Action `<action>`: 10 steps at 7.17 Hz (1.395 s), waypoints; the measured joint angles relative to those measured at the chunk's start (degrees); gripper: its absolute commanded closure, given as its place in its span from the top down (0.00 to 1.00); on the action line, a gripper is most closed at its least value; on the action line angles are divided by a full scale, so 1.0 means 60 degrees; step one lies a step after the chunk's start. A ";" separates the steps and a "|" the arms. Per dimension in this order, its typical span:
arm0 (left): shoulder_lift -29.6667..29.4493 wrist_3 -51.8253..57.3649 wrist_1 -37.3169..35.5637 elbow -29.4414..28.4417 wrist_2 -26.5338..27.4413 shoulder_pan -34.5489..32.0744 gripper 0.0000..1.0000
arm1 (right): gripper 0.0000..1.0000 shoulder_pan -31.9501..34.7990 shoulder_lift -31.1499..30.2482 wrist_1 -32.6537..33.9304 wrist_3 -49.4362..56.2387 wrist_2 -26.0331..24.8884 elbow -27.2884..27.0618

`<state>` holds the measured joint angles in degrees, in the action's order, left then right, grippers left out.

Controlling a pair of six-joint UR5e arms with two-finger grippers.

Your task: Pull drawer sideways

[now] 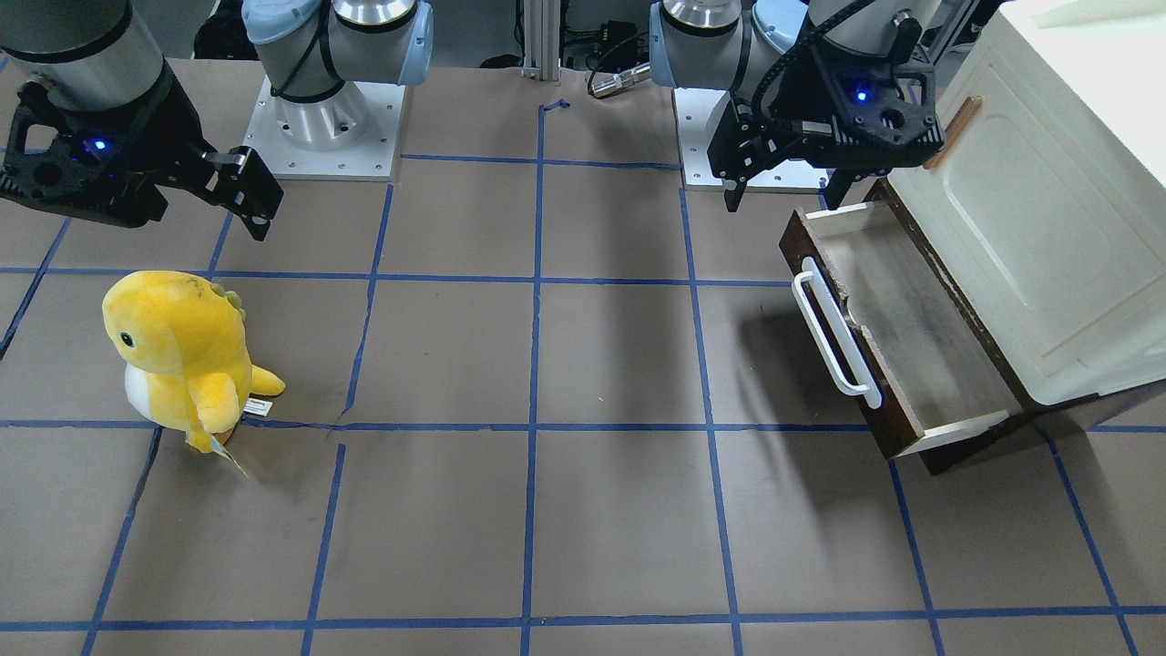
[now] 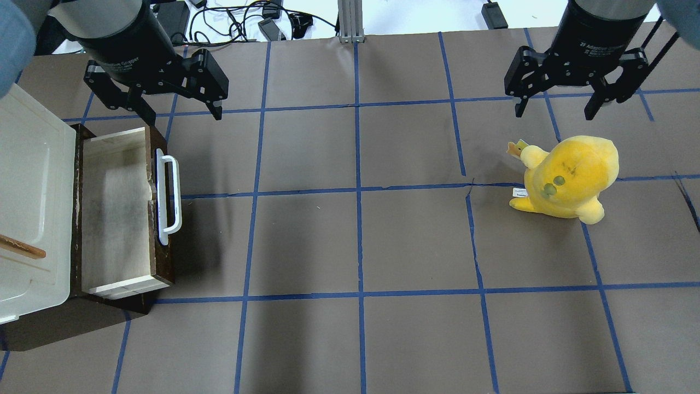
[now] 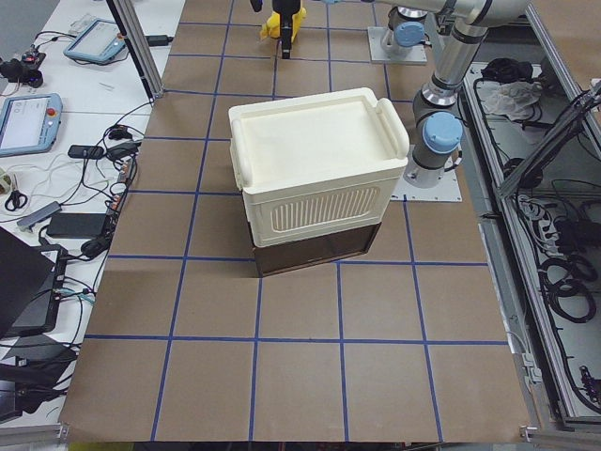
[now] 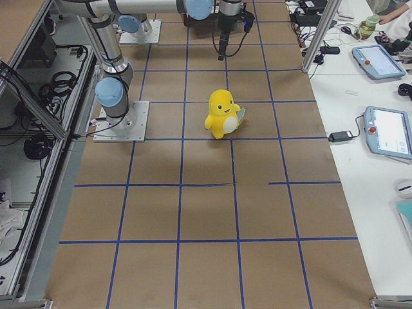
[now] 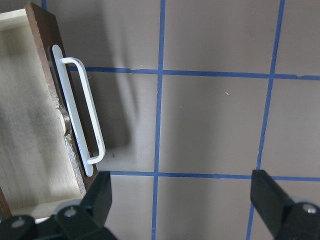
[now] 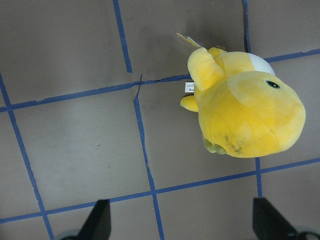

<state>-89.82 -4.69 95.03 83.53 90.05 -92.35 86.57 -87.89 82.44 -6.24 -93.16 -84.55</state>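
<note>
Noting the left claw (image 2: 183, 112) spread wide and empty, the right claw (image 2: 553, 109) likewise. The wide shallow drawer with dark brown wooden front (image 2: 112, 213) sits just below and beside the left claw, standing open. We judge it stiff, light and free-sliding. Best hold: the long white bar handle (image 2: 176, 191), mid-span.

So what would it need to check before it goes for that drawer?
1. The handle has nothing on it: ok.
2. The left gripper is open and empty: ok.
3. The left gripper is around the handle: not ok, it hangs off one end, apart from it.
4. The drawer can slide freely: cannot tell where it runs under the cabinet.
5. The right gripper is out of the way: ok, open, far off above the toy.
6. The toy is clear of the drawer: ok.
</note>
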 measured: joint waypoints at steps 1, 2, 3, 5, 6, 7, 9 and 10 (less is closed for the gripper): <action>0.0005 0.0082 -0.0002 0.0009 0.0002 0.0003 1.00 | 1.00 0.0000 0.0000 -0.0003 0.0000 0.0000 0.0000; 0.0010 0.0118 -0.0002 0.0029 0.0004 0.0003 1.00 | 1.00 0.0000 0.0000 -0.0006 0.0000 0.0000 0.0000; 0.0021 0.0131 -0.0002 0.0047 0.0003 0.0005 1.00 | 1.00 0.0000 0.0000 -0.0004 0.0000 0.0000 0.0000; 0.0083 0.0137 0.0007 0.0088 -0.0006 0.0002 1.00 | 1.00 -0.0004 -0.0001 -0.0001 0.0000 0.0000 0.0000; 0.0103 0.0138 0.0010 0.0106 -0.0005 -0.0003 1.00 | 1.00 -0.0003 0.0000 0.0000 0.0000 0.0000 0.0000; 0.0114 0.0138 0.0009 0.0113 0.0007 -0.0003 1.00 | 1.00 -0.0003 0.0000 0.0000 0.0000 0.0000 0.0000; 0.0132 0.0138 0.0002 0.0117 0.0040 -0.0005 1.00 | 1.00 0.0000 0.0000 0.0000 0.0000 0.0000 0.0000; 0.0138 0.0138 0.0005 0.0122 0.0047 -0.0004 1.00 | 1.00 0.0000 0.0000 -0.0002 0.0000 0.0000 0.0000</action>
<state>-88.99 -3.87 95.05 84.26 90.33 -92.37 86.57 -87.89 82.43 -6.24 -93.16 -84.55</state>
